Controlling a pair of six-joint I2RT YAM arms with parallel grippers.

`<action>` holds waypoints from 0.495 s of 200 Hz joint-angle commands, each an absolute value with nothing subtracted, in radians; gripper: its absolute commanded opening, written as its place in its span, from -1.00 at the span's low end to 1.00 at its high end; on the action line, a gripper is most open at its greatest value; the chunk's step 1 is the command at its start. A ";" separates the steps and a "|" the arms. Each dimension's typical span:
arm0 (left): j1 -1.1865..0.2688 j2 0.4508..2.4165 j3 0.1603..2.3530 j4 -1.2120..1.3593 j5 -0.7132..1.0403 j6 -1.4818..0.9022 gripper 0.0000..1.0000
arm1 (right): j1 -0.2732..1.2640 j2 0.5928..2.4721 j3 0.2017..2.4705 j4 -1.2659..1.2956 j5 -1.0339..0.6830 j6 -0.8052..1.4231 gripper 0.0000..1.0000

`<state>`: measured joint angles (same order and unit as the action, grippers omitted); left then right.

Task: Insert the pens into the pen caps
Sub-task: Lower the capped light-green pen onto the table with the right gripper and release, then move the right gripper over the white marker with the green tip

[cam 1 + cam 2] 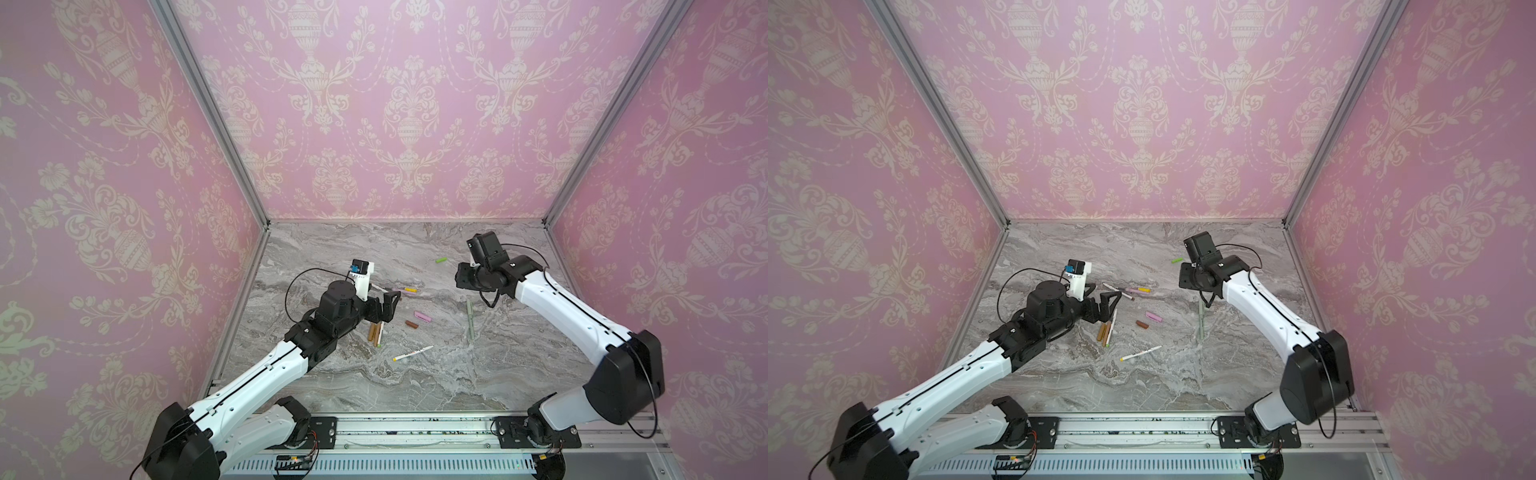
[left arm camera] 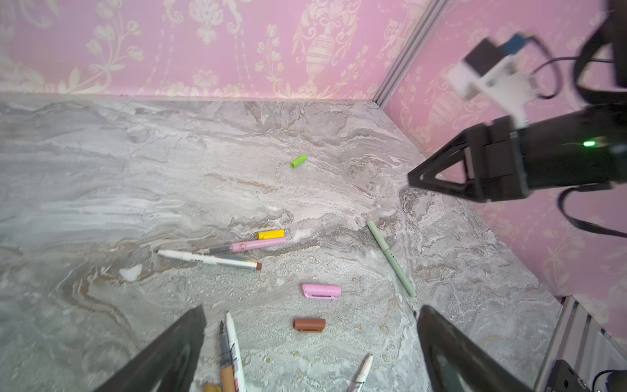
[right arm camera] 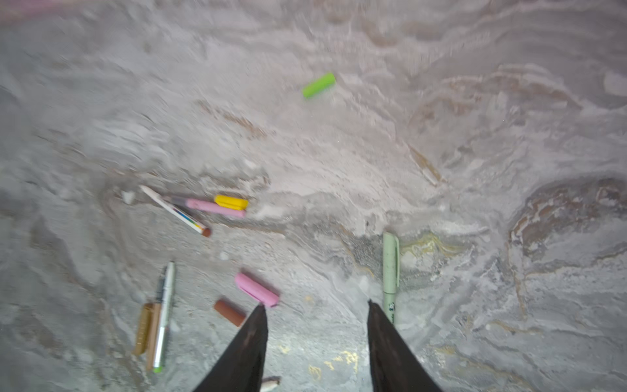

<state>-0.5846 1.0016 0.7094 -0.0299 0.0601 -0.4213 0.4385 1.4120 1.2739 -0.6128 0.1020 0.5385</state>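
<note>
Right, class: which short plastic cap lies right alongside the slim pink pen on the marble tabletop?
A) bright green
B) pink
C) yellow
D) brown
C: the short yellow plastic cap lies alongside the slim pink pen, while the bright green plastic cap, the brown plastic cap and the pink plastic cap lie apart from it.
</note>
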 commanded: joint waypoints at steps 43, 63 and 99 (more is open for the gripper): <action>-0.448 0.993 0.913 -0.510 0.020 -0.631 0.97 | 0.592 1.465 1.415 -0.836 0.207 0.672 -0.08; -0.438 1.040 0.913 -0.584 0.018 -0.582 0.97 | 0.721 1.529 1.414 -0.817 0.293 0.684 -0.09; -0.369 1.091 0.843 -0.654 0.103 -0.528 0.92 | 0.860 1.744 1.462 -0.780 0.256 0.753 -0.09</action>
<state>-0.4107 1.0718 0.8768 -0.4969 0.0570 -0.5663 0.8028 1.6230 1.4090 -0.7567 0.2520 0.6815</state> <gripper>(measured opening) 0.972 0.456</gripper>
